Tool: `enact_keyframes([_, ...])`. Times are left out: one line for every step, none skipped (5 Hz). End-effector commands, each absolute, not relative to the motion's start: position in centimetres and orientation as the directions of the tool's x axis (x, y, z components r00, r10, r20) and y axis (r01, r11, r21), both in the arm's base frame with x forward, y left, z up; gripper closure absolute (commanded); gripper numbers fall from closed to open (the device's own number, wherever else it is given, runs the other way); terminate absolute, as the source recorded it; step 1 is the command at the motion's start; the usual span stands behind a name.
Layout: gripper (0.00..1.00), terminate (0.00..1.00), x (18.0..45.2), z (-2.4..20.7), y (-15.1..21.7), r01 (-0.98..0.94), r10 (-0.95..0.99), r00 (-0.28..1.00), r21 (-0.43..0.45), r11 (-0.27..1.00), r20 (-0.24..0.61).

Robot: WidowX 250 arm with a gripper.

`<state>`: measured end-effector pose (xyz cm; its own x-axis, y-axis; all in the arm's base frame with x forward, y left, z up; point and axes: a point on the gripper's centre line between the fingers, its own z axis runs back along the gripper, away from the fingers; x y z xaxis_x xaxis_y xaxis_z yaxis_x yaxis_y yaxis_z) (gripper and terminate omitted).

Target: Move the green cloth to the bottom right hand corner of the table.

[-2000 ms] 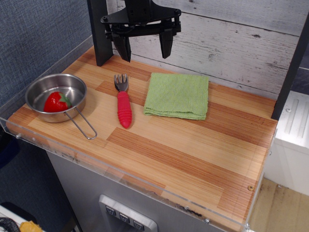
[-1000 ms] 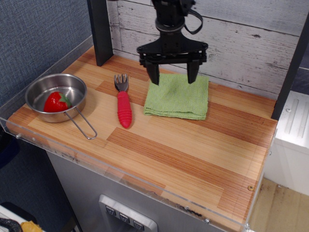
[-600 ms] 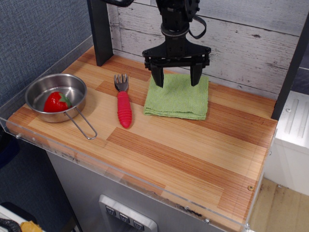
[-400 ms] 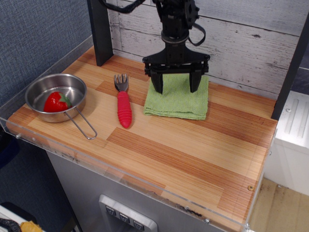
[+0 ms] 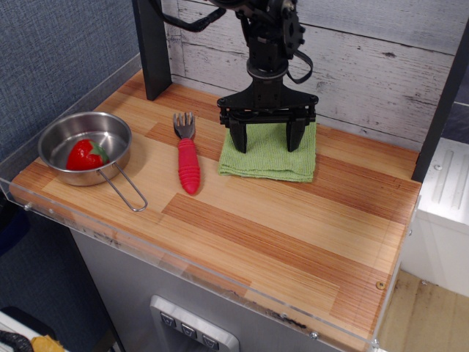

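The green cloth [image 5: 267, 158] lies folded flat at the back middle of the table [image 5: 293, 235]. My gripper [image 5: 265, 141] is directly over the cloth, pointing down, with its black fingers [image 5: 239, 139] spread wide apart and their tips at or just above the cloth's surface. The jaws are open and hold nothing. The back part of the cloth is hidden behind the gripper.
A red-handled fork [image 5: 187, 157] lies just left of the cloth. A steel pan [image 5: 88, 150] with a red strawberry [image 5: 86, 155] sits at the left. A black post [image 5: 152, 44] stands at the back left. A clear acrylic rim [image 5: 183, 268] runs along the front edge.
My gripper has come from the back left, moved right over the cloth and lowered onto it, staying open. The cloth, fork and pan have not moved.
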<state>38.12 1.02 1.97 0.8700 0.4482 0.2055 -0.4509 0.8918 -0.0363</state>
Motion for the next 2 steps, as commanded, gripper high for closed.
enact_keyframes([0.0, 0.0, 37.87, 2.25, 0.33, -0.453, 0.452, 0.865, -0.051, 0.89, 0.219])
enact_keyframes([0.0, 0.0, 37.51, 2.3, -0.45, -0.444, 0.444, 0.871, -0.05, 0.895, 0.211])
